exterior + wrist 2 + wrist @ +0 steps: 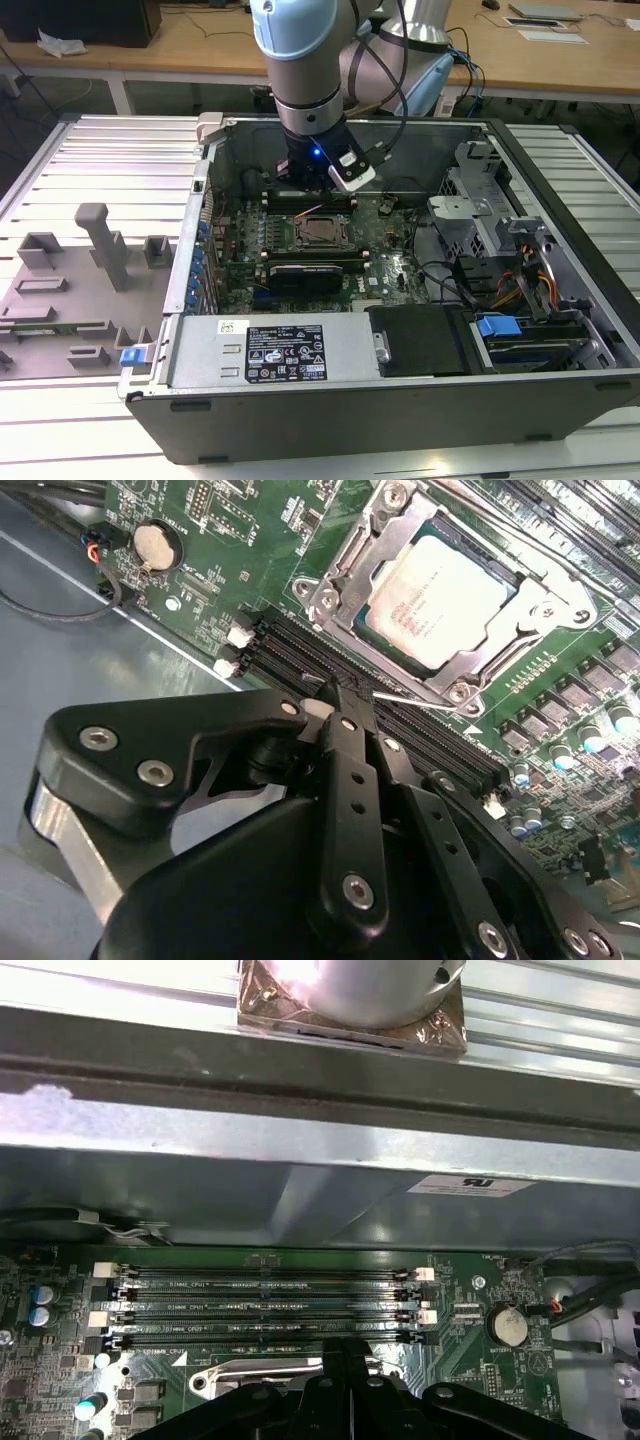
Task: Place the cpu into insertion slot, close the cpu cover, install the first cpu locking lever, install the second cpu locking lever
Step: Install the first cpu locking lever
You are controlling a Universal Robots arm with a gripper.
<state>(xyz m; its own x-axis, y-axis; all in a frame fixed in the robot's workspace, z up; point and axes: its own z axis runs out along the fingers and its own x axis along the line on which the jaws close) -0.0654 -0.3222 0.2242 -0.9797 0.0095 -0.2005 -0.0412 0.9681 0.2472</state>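
**Desk:** What are we looking at?

**Photographer:** A robot arm (310, 60) reaches down into an open computer case (400, 420). Its gripper (333, 702) is low over the green circuit board (250, 530).

**Desk:** How do the fingers stand?

**Photographer:** They are pressed together, tip against tip, in both wrist views. A thin wire lever (415, 698) runs just beside the tips. I cannot tell whether they pinch it, touch it or hang clear of it.

**Desk:** Where is the cpu?

**Photographer:** It is just beyond the fingertips. The cpu (440, 600) lies flat in the insertion slot (388, 648) with its pale metal top facing up. The cpu cover (475, 660) lies down around it, its silver frame bordering the cpu on every side.

**Desk:** What sits right under the gripper?

**Photographer:** The tips hang over the strip where the long black memory slots (265, 1305) meet the edge of the cpu cover. There are four memory slots, running side by side across the circuit board.

**Desk:** Anything else near the gripper?

**Photographer:** A round coin battery (157, 545) sits off to one side of the gripper, well apart from the fingers. Loose black cables (60, 605) trail across the case floor beside it.
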